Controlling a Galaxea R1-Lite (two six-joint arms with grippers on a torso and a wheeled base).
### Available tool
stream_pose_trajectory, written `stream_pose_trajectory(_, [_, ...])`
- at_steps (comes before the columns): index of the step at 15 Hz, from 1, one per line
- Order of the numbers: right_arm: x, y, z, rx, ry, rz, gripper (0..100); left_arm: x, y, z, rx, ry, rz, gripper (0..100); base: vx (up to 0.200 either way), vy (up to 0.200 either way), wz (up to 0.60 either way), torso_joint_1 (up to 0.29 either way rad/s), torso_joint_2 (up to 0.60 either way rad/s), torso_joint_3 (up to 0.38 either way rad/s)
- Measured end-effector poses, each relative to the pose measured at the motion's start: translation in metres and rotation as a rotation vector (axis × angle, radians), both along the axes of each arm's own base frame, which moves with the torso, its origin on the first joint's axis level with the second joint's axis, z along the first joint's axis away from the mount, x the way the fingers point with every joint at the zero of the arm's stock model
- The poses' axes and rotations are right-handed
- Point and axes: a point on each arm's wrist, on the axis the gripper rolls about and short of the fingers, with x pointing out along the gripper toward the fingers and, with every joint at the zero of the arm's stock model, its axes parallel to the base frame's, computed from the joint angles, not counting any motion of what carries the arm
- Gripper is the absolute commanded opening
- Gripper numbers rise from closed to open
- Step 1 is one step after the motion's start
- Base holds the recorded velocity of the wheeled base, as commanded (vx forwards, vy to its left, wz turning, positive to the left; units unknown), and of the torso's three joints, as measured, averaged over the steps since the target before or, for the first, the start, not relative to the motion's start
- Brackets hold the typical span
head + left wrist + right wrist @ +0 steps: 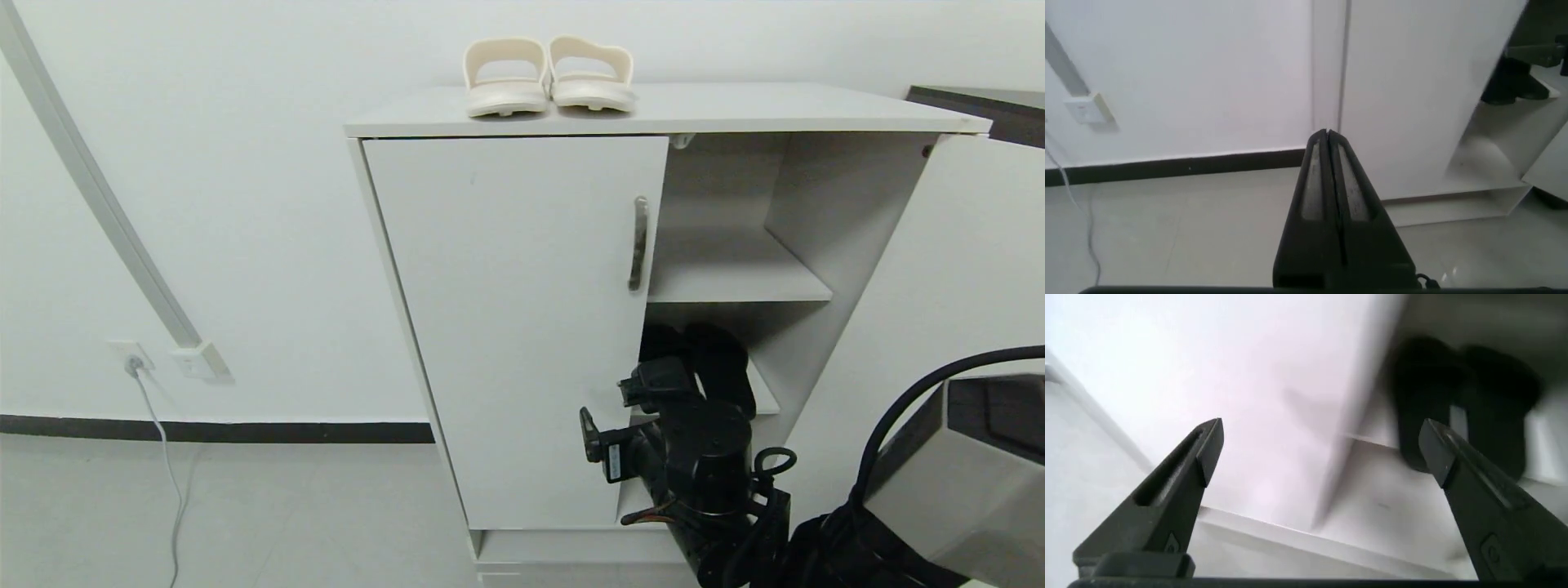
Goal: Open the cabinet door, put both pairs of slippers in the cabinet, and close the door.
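Right pincer point(1321, 429) spread wide before black slippers point(1486, 384)

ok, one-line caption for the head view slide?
Right door open; black slippers shelved inside, cream slippers on the cabinet top, right arm at the opening.

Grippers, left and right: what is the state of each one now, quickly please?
Left gripper: shut, holding nothing.
Right gripper: open, empty, pointing toward the black slippers.

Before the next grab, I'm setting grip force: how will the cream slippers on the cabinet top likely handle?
The cream slippers look like moulded foam: probably light and springy. They sit flat, so should slide rather than roll. Their arched straps likely flex when pinched.
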Motion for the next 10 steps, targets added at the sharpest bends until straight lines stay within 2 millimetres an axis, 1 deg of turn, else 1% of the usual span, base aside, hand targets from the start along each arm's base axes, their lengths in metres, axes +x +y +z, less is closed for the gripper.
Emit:
stream_pose_trajectory(2, [-0.0003,-0.0004,-0.0006,-0.002,0.002,0.000,100,0.0000,0.0000,-0.0001,0.000,0.000,0.000,0,0.000,0.200,0.00,0.000,0.00,0.002])
stream_pose_trajectory(4, [-0.0011,-0.0002,0.0001,0.004,-0.005,0.003,100,0.0000,0.0000,0.0000,0.000,0.000,0.000,0,0.000,0.000,0.00,0.000,0.00,0.000])
stream_pose_trajectory(8, [-0.0025,-0.0050,0.0023,-0.021,-0.080,0.014,100,0.0000,0.0000,0.0000,-0.001,0.001,-0.001,0,0.000,0.000,0.00,0.000,0.00,0.000])
stream_pose_trajectory(10, [-0.0041,-0.0049,-0.0005,-0.022,-0.094,0.025,100,0.0000,0.0000,0.0000,-0.001,0.000,0.000,0,0.000,0.000,0.00,0.000,0.00,0.000])
